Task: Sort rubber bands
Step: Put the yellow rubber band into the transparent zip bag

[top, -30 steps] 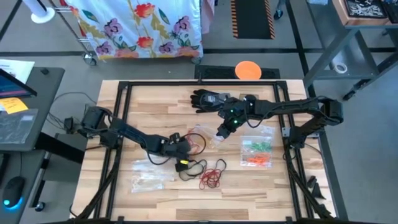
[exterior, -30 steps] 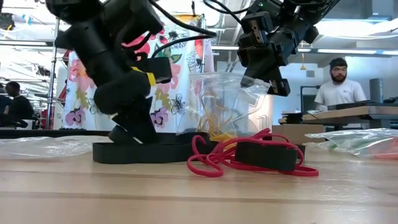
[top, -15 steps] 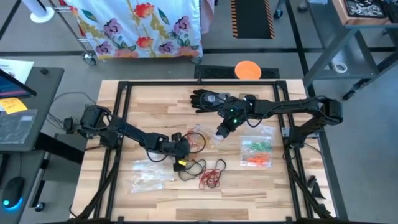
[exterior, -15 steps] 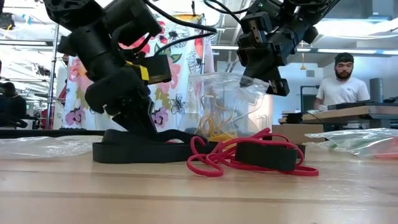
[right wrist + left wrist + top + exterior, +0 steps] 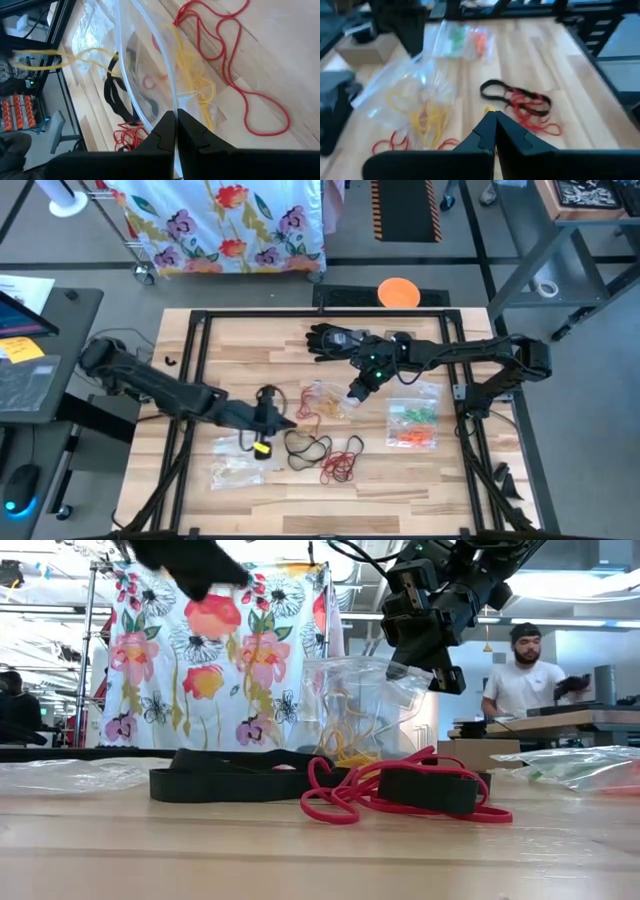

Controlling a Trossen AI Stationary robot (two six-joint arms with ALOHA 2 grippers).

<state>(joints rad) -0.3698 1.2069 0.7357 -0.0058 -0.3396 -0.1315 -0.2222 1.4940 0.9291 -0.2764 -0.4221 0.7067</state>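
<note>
A floral cloth (image 5: 225,225) hangs behind the wooden table (image 5: 470,500)

surface: light wooden slatted table (image 5: 250,340) in a black metal frame | near middle: black rubber band loops (image 5: 308,447), red rubber band tangle (image 5: 343,463) | right side: flat clear plastic bag of green and orange bands (image 5: 412,425) | left front: clear plastic bag (image 5: 238,470) | far edge: black glove (image 5: 338,339)
</note>
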